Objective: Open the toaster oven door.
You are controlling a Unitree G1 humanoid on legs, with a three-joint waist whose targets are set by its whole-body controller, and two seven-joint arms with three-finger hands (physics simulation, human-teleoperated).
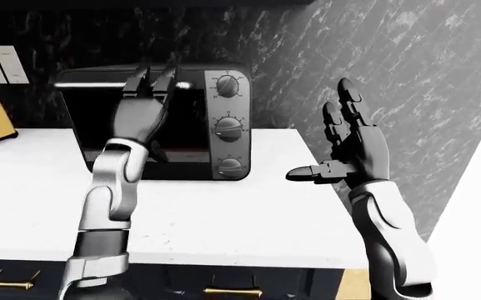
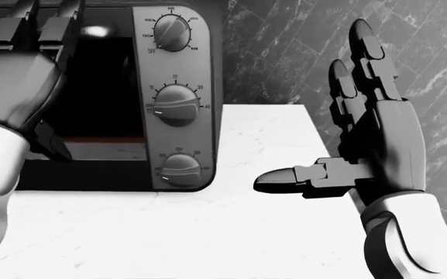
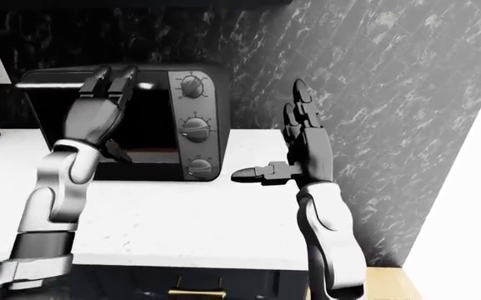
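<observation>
- Toaster oven (image 1: pixel 161 122) sits on the worktop (image 1: pixel 190 215), door shut.
- My left hand (image 1: pixel 143 109) is up at the handle (image 1: pixel 90 85), fingers spread.
- Should hook over the handle, then pull down.
- Right hand (image 2: pixel 366 148) spread, idle.

Both arms are built alike: glossy pale grey shells over the forearms, darker charcoal segments at the joints. The left hand (image 1: pixel 144 106) and right hand (image 2: pixel 378 145) have dark metallic palms and three blocky, jointed fingers ending in rounded black tips.
</observation>
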